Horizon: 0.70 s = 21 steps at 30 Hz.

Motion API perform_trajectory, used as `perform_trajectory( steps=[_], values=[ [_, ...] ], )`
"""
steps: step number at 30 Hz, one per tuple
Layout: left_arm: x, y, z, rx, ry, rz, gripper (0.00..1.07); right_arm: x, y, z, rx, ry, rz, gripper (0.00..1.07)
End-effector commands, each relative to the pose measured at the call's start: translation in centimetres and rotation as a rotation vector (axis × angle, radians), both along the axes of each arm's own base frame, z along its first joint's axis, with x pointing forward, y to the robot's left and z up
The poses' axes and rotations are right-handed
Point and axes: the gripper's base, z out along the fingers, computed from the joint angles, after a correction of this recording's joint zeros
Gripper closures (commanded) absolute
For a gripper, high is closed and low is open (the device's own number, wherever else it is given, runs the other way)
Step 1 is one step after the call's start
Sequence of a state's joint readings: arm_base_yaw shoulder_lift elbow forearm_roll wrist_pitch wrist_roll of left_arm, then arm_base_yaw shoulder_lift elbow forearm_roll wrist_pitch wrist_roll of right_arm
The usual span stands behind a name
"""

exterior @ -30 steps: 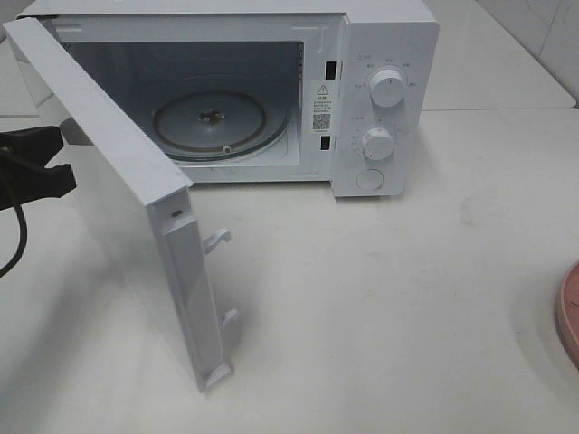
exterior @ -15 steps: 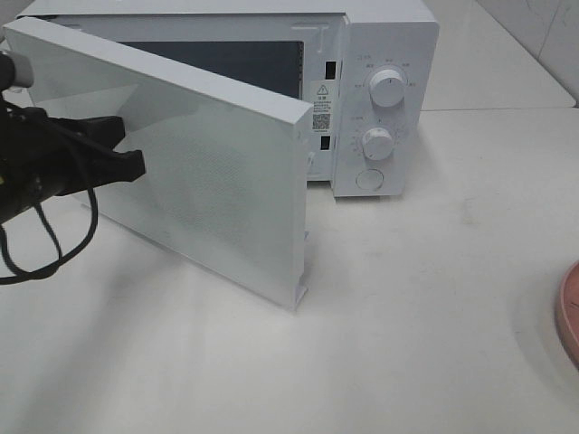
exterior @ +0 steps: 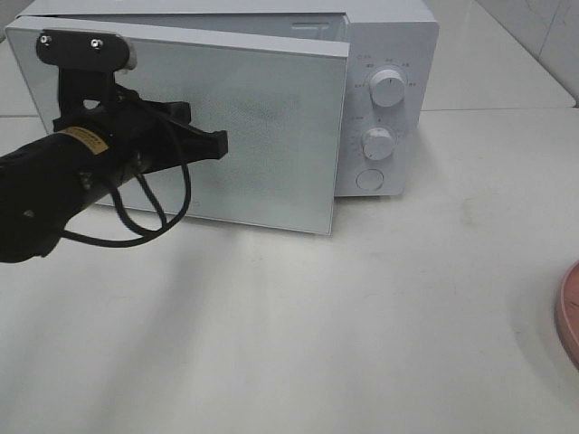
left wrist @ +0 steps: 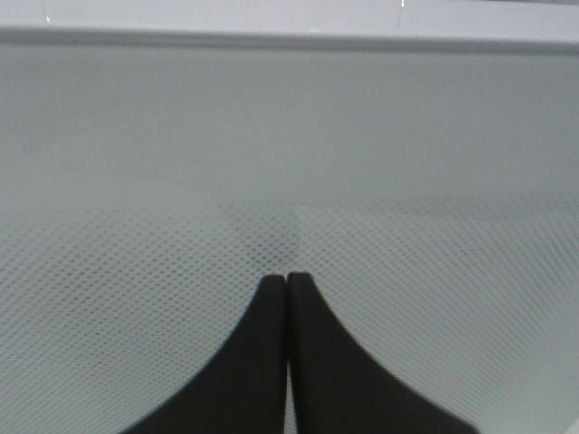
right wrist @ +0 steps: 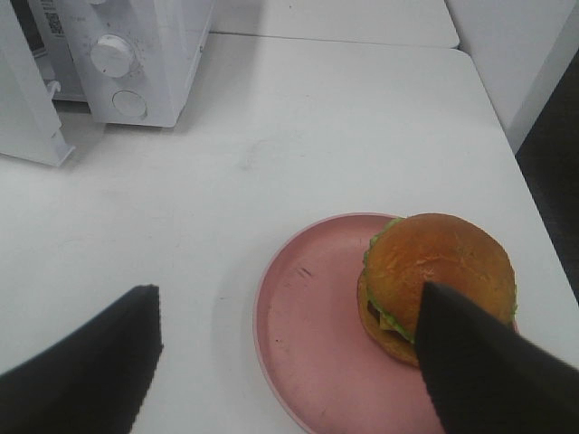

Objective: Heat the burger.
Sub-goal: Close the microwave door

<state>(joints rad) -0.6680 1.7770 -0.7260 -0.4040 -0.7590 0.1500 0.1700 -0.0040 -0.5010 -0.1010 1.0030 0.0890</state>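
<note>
Swinging the microwave door (exterior: 244, 127) round from wide open to nearly shut is what the high view shows me doing over the last second: my left fingers (exterior: 220, 143), pressed together, now push flat against its panel, and the turntable is hidden behind it. In my left wrist view the closed fingertips (left wrist: 271, 298) touch the dotted door screen. My right wrist view has my right fingers (right wrist: 470, 362) spread wide and empty above the pink plate (right wrist: 308, 334), where the burger (right wrist: 439, 271) sits, well away from the microwave (right wrist: 136, 54) on the tabletop (right wrist: 298, 136). Shutting the door with the burger outside looks premature to me.
</note>
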Motion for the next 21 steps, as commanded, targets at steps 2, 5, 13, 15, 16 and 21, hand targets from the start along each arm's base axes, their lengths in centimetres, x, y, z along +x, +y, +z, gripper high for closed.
perform_trajectory(
  steps=[2,5,13,15,16,21],
  values=[
    [0.7,-1.7,0.4,-0.007,-0.013,0.017,1.07,-0.4,-0.1,0.0,-0.008,-0.039,0.000,0.32],
    [1.5,-3.2,0.3,-0.002,0.006,0.039,1.07,-0.4,-0.1,0.0,-0.008,-0.039,0.000,0.32],
    [3.3,-5.6,0.5,0.011,0.004,0.051,1.07,-0.4,-0.1,0.0,-0.008,-0.039,0.000,0.32],
    [4.4,-6.8,0.7,-0.012,0.012,0.044,1.07,-0.4,-0.1,0.0,-0.008,-0.039,0.000,0.32],
    [4.4,-6.8,0.7,-0.012,0.012,0.044,1.07,-0.4,-0.1,0.0,-0.008,-0.039,0.000,0.32],
    [5.2,-7.6,0.8,-0.018,0.005,0.045,1.07,-0.4,-0.1,0.0,-0.008,-0.039,0.000,0.32]
  ],
)
